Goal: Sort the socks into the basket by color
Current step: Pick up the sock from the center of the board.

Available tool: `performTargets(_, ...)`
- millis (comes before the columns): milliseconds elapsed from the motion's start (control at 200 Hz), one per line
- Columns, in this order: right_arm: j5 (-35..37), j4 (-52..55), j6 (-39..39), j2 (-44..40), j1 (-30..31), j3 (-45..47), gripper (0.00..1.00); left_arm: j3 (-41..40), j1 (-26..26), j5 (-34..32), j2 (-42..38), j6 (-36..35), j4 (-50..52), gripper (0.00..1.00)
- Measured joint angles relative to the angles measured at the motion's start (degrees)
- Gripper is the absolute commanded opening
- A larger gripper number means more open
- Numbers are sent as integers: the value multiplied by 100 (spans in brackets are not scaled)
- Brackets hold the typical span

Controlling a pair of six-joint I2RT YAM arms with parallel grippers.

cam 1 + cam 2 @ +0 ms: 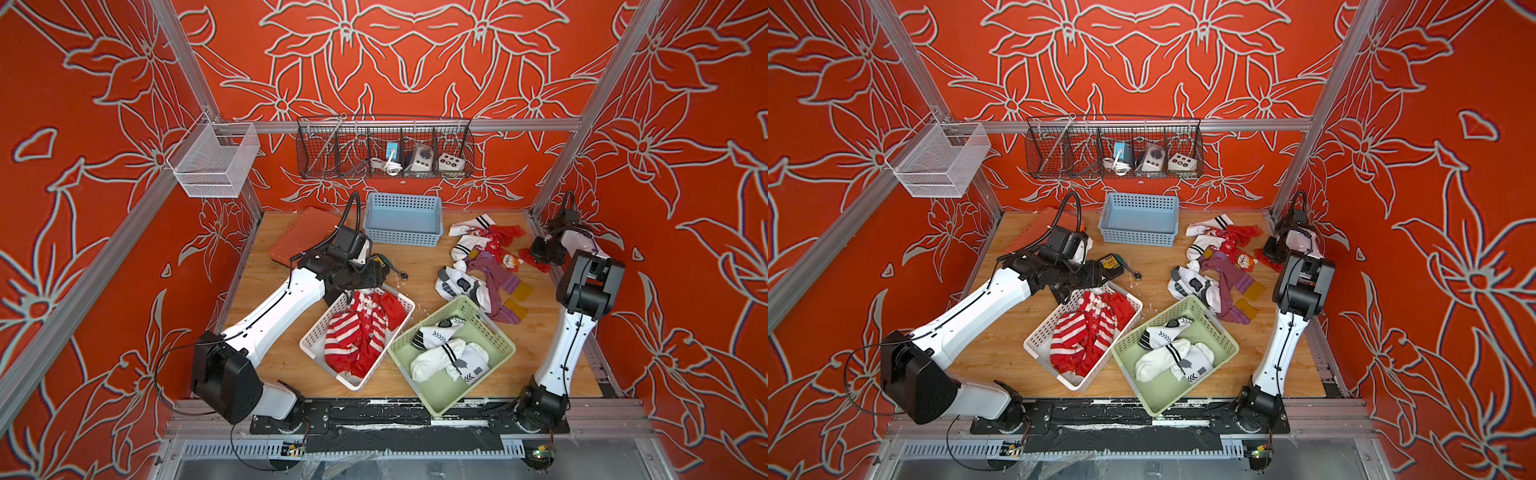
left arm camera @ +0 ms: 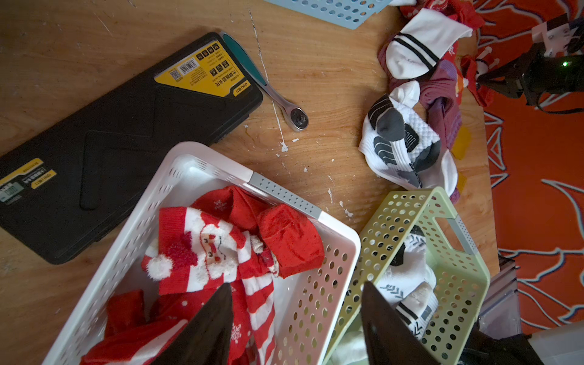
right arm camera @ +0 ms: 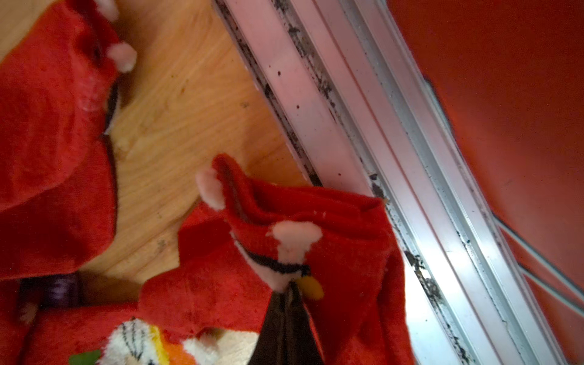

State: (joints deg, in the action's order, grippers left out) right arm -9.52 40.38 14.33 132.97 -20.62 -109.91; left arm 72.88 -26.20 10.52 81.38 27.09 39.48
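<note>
Pick-up step — right gripper [image 3: 289, 292] was clamped on fuzzy red fabric sock [image 3: 341, 252]; left gripper [image 2: 297, 284] stood apart, empty. Next, likely — lift it to white perforated plastic basket [image 1: 320, 326].

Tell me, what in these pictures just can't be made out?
1. Flat black case with yellow labels: both top views, mostly hidden under the left arm.
2. Small gadgets in the black wire wall basket: top views, too small to identify.
3. Right gripper: top views, tips hidden behind the right arm's black wrist; the right wrist view shows it shut on a fluffy red sock, cut off by that picture's bottom edge.
</note>
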Motion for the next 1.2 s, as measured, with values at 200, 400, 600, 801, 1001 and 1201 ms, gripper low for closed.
performTargets(200, -162, -55, 31, -487, 17, 321, 0, -20, 2, 111, -7, -4, -225, 63)
performTargets(400, -459, -264, 153, -1335, 173, 608, 0, -52, 2, 278, -33, -28, -501, 65)
performTargets(600, -820, -485, 326, -1917, 597, 850, 0, -59, 4, 525, -76, -76, -822, 70)
performTargets(801, -1305, -697, 686, -2264, 1049, 1038, 0, -170, 7, 828, -225, -142, -1261, 72)
performTargets(1001, -1954, -1104, 1200, -2863, 1451, 1436, 0, -352, 2, 1095, -323, -157, -1668, 74)
performTargets(1201, -2575, -1668, 1628, -3648, 1851, 2120, 0, -365, -39, 1316, -356, -157, -2096, 76)
